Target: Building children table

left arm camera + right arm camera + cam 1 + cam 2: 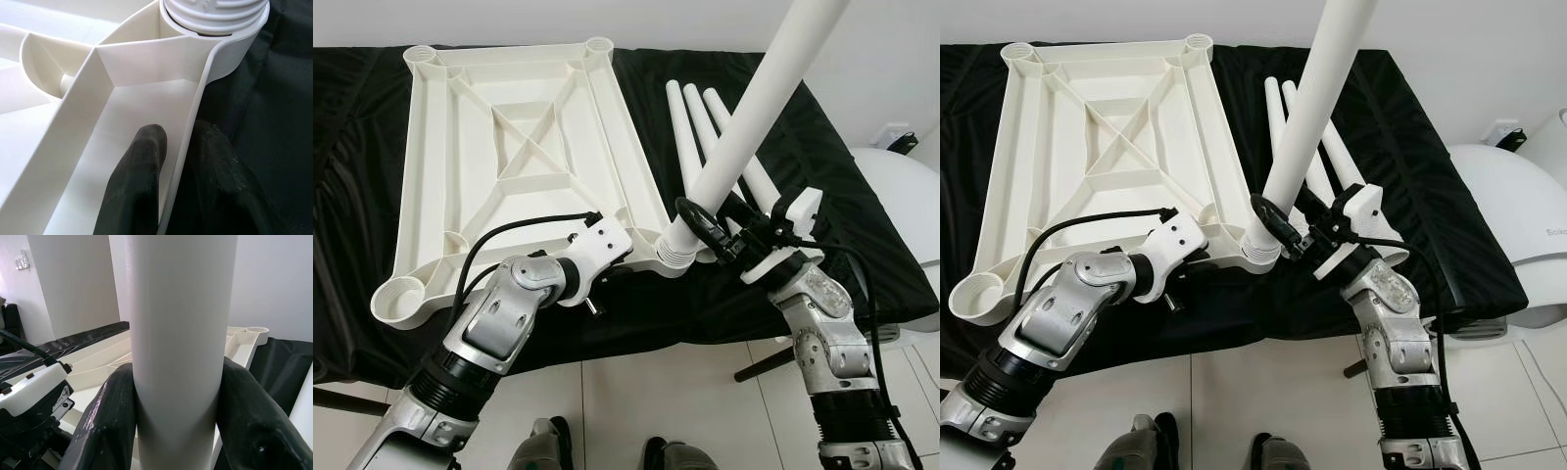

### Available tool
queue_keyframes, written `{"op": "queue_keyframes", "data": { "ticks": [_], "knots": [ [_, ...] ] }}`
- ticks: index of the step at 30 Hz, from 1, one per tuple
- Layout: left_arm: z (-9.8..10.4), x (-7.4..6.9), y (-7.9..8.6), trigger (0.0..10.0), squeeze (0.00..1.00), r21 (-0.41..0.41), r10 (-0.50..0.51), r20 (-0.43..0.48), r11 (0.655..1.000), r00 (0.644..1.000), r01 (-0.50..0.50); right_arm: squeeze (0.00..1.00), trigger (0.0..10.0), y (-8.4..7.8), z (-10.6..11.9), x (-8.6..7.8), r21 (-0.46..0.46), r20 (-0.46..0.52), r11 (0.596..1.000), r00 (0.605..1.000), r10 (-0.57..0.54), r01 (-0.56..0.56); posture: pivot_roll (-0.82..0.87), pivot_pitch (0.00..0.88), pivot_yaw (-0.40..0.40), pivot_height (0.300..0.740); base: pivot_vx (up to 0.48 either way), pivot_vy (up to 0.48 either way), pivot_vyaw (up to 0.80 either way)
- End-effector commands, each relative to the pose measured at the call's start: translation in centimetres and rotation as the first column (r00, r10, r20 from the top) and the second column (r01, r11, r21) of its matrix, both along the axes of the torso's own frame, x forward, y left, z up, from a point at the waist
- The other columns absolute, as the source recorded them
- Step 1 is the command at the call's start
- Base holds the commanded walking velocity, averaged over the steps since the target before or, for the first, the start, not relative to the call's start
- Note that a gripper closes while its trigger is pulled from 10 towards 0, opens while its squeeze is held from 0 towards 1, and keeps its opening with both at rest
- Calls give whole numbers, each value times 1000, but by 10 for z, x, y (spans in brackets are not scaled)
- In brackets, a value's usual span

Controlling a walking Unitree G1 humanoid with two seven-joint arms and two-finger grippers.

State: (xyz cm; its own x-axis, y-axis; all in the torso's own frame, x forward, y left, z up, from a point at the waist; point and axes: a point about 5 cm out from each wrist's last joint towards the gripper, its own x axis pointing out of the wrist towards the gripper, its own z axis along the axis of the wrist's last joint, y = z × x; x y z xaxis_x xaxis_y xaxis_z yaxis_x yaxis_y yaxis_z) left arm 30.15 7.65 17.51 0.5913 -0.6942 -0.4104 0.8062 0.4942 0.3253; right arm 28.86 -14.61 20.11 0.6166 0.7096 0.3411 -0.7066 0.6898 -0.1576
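The ribbed plastic tabletop (509, 147) and round plastic table legs (700, 127) are plain white; the wrinkled cloth (803, 176) beneath is solid black.

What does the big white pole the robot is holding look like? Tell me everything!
The pole is a table leg: a long, smooth, round white tube that looks like plastic. It stands up, leaning a little, with its ridged bottom end sitting in the corner socket of the upside-down tabletop. The right gripper squeezes it from both sides just above the socket. Three more legs lie on the black cloth behind it.

Bright, even light — sharp focus
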Motion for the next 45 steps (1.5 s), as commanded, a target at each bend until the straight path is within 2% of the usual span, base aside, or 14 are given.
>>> {"op": "queue_keyframes", "data": {
  "ticks": [1, 15, 45],
  "knots": [
    [4, -3, -3, 10000, 0, -9, 3, 23, 1000, 1000, -3, 0, 10000, 9, -41, -4, -57, -203, 998, 979, 16, -28, -23, 216, -18, 740, 0, 0, 0],
    [4, -3, -2, 10000, 0, -9, 4, 24, 1000, 1000, -4, 0, 10000, 15, -39, -8, -31, -200, 1000, 980, -5, -1, -23, 217, -20, 740, 0, 0, 0],
    [6, -3, -5, 10000, 0, -11, -6, 29, 1000, 1000, 6, 0, 10000, 27, -32, -15, 30, -164, 991, 979, -124, 131, -27, 207, -20, 740, 0, 0, 0]
  ]
}}
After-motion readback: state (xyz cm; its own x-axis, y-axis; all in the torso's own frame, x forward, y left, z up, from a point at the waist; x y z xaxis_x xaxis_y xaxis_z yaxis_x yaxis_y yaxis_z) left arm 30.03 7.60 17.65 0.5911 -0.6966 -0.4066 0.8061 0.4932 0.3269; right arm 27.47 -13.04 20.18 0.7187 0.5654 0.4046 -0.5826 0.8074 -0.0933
